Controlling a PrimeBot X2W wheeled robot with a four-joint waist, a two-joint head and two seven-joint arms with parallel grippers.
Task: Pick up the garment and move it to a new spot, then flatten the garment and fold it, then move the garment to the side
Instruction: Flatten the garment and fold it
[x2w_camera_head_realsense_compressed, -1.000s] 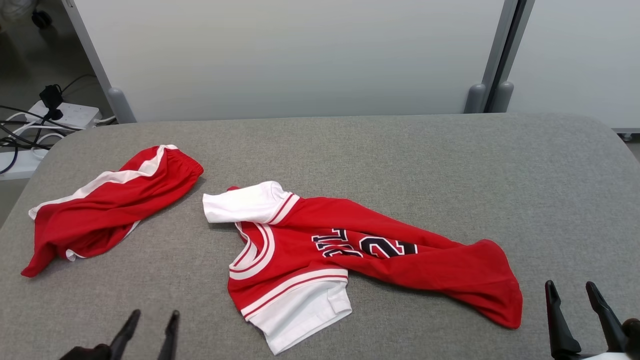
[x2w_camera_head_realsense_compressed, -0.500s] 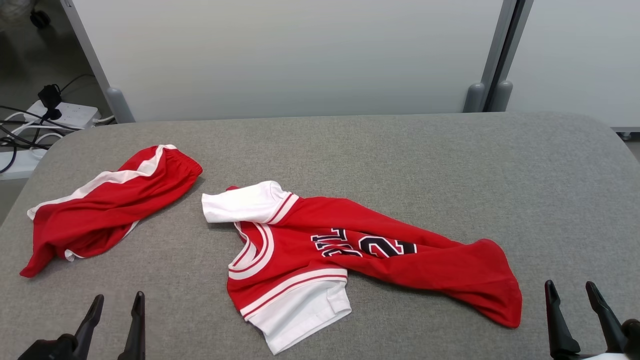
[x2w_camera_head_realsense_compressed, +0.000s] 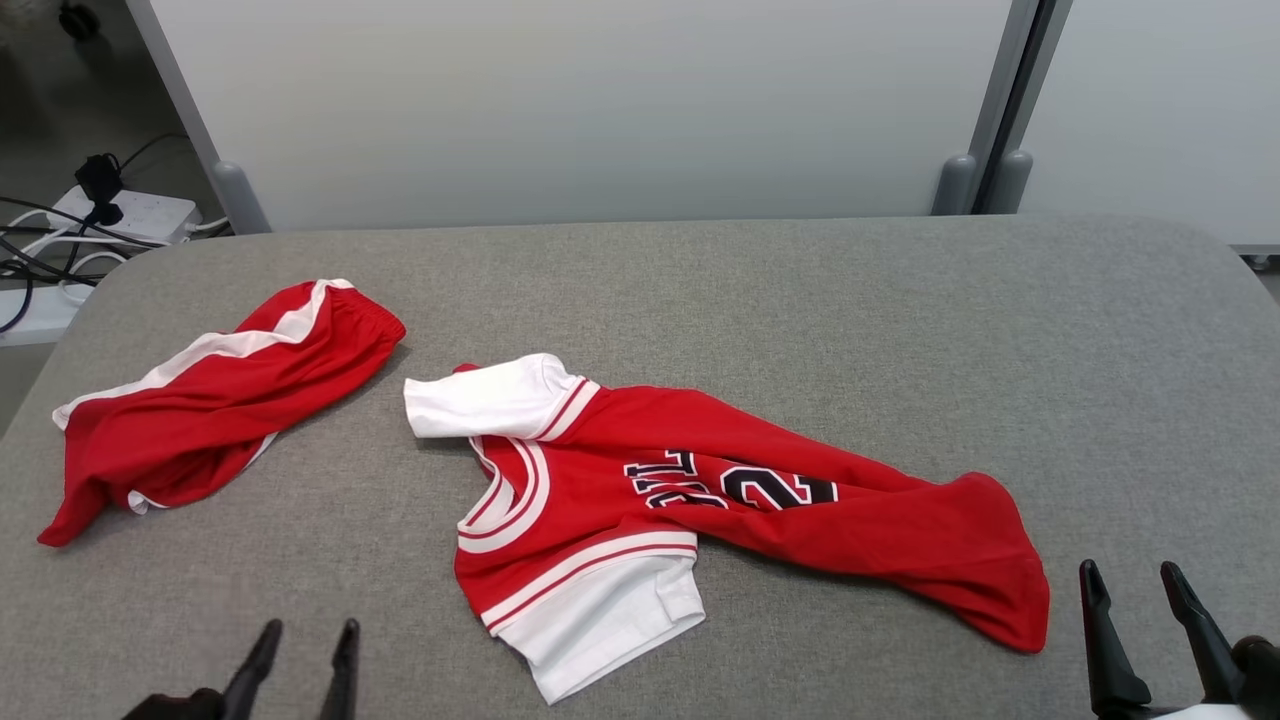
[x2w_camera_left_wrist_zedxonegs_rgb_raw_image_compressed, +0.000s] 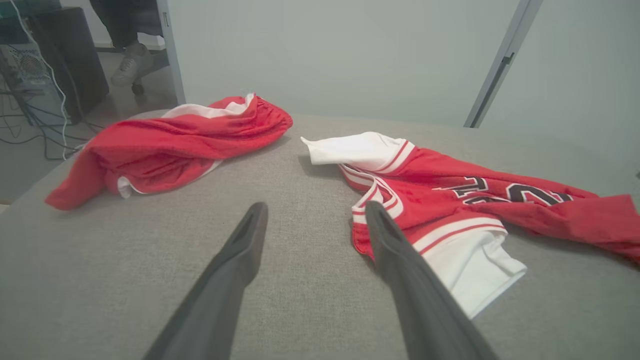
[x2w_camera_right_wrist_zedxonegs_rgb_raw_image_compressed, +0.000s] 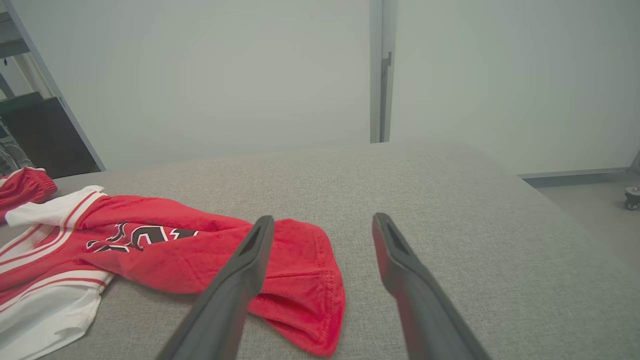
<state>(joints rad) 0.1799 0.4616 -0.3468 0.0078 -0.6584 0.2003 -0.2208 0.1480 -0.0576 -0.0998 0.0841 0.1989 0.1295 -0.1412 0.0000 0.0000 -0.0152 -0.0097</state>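
Both grippers are empty, over the near side of the grey table (x2w_camera_head_realsense_compressed: 800, 300).

The left gripper (x2w_camera_head_realsense_compressed: 308, 632) has its fingers spread wide, with bare table between them. In the left wrist view (x2w_camera_left_wrist_zedxonegs_rgb_raw_image_compressed: 316, 207), the jersey (x2w_camera_left_wrist_zedxonegs_rgb_raw_image_compressed: 440, 200) lies just beside the finger on that view's right. Its striped collar sits at that fingertip, and one white sleeve passes behind the finger. The shorts (x2w_camera_left_wrist_zedxonegs_rgb_raw_image_compressed: 175, 140) lie crumpled ahead of the other finger and off to its outer side, well apart from it. A shoe (x2w_camera_left_wrist_zedxonegs_rgb_raw_image_compressed: 132, 62) stands on the floor far beyond them.

The right gripper (x2w_camera_head_realsense_compressed: 1128, 575) is also spread wide. In the right wrist view (x2w_camera_right_wrist_zedxonegs_rgb_raw_image_compressed: 322, 220), the red hem of the jersey (x2w_camera_right_wrist_zedxonegs_rgb_raw_image_compressed: 165, 250) lies under and ahead of the finger on that view's left. The other finger is over bare table.

From the head, the jersey (x2w_camera_head_realsense_compressed: 700, 480) lies rumpled and twisted between the two grippers, ahead of the fingertips, hem end nearest the right one. The shorts (x2w_camera_head_realsense_compressed: 220, 400) are ahead of the left fingers
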